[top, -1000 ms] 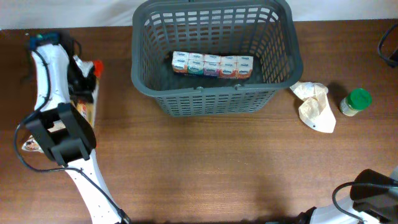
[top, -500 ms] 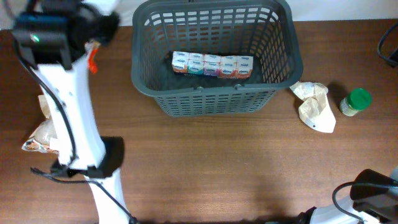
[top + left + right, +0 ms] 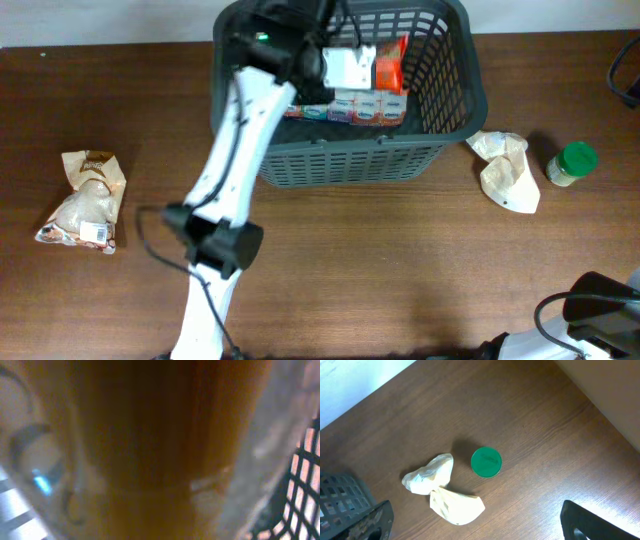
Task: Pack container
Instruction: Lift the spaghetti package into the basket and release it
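The container, a large dark grey lattice basket (image 3: pixel 345 150), stands at the back centre with a row of small cartons (image 3: pixel 340 108) inside. My left gripper (image 3: pixel 362 68) hangs over the basket's inside, shut on a clear pack with amber-brown contents and an orange-red end (image 3: pixel 389 65). The left wrist view is filled by that blurred pack (image 3: pixel 150 435), with basket lattice (image 3: pixel 300 470) at the right. My right gripper (image 3: pixel 480 527) is open and empty, high at the front right, looking down at the table. The basket's corner (image 3: pixel 340 505) shows in the right wrist view.
A green-lidded jar (image 3: pixel 573 163) (image 3: pixel 486 462) and a crumpled cream bag (image 3: pixel 508 170) (image 3: pixel 445 490) lie right of the basket. A brown-and-white snack bag (image 3: pixel 85 200) lies at the far left. A dark object (image 3: pixel 628 75) sits at the right edge.
My left arm swung from the table's left side up and right to above the basket, carrying the pack. The snack bag at the left is now uncovered. The right arm has not moved.
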`<state>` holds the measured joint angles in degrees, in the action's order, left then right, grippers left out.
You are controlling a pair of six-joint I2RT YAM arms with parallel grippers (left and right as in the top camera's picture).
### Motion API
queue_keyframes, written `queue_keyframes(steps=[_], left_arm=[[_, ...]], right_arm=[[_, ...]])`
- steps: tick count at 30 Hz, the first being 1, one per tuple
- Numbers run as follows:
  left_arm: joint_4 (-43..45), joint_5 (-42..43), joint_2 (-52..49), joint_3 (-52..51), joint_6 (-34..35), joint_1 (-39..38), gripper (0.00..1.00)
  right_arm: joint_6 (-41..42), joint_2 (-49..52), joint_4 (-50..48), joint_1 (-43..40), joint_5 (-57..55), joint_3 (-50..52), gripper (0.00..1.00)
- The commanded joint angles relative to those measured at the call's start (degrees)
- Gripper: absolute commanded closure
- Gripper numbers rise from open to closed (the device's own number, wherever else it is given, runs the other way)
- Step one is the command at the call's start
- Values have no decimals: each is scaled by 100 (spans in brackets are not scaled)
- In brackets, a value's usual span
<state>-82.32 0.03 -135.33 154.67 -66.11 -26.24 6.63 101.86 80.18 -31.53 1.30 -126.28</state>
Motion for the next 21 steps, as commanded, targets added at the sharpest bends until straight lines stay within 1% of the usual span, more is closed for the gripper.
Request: queue_keyframes(steps=[1,4,6,7,8,9,10,11,12,14,17,19,21], left_arm=[[223,63,-258,-415,232,-4,98],[234,66,-538,-487,431,-15,98],[229,63,-623,-487,623,-35,86],[214,63,-632,-487,721,-42,77],[216,37,-627,-479,933,-59,57],[216,-31,-588,-426,1202,-83,31],[203,-144,-546,-350,1469,-105,1],[166,-256,-505,-264,1738,-125,1],[98,-461,-385,-87,2258,-153,1],[-74,-614,-197,236,2769,-151,1],[-492,-608,212,811,3202,-90,1],[-837,-608,715,1261,3512,74,1],[-951,-608,1086,1351,3775,299,1]], right_arm=[[-15,20,-7,-4,-31,-63,1],[-15,20,-7,-4,-31,-63,1],[-15,20,-7,-4,-31,-63,1],[-15,20,-7,-4,-31,-63,2],[-15,20,-4,-4,-33,-63,1],[-15,20,-7,-4,-33,-63,1],[-15,20,-4,-4,-31,-63,1],[-15,20,-7,-4,-33,-63,1],[-15,20,-4,-4,-31,-63,1],[-15,20,-7,-4,-31,-63,1],[-15,20,-7,-4,-31,-63,1],[-15,20,-7,-4,-33,-63,1],[-15,20,-7,-4,-31,-63,1]])
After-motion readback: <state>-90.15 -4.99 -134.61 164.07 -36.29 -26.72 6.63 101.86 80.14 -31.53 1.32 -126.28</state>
